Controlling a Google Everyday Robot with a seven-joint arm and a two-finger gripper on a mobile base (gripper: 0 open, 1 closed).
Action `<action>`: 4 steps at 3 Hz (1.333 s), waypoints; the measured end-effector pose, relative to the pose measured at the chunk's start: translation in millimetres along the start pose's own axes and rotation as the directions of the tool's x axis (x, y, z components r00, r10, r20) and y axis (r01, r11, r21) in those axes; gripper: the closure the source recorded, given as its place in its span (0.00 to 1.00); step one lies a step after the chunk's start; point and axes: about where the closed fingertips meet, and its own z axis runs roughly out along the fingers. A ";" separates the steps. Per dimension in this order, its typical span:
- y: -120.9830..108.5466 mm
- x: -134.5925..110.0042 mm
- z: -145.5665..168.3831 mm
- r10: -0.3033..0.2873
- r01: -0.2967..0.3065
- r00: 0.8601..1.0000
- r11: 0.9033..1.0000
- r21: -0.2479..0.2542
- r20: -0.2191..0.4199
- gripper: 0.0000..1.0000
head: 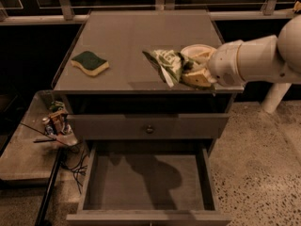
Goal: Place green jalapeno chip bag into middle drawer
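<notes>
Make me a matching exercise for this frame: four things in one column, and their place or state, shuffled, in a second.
Things:
1. green jalapeno chip bag
2. sponge
3. middle drawer
4. white bowl

Place or state:
A. pulled open, floor bare
B. lying on the left of the cabinet top
C. pinched in the gripper over the cabinet top's front right edge
D. on the cabinet top, partly hidden behind the gripper

Pairs: 1-C, 2-B, 3-A, 4-D
</notes>
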 end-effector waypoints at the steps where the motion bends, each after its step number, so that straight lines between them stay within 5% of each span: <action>1: 31.6 32.6 -11.7 0.055 -0.055 0.998 0.998 0.006 -0.005 1.00; 2: 67.0 71.1 9.6 0.118 -0.120 0.992 0.992 -0.037 -0.050 1.00; 4: 85.3 79.8 25.6 0.117 -0.123 0.991 0.989 -0.080 -0.070 1.00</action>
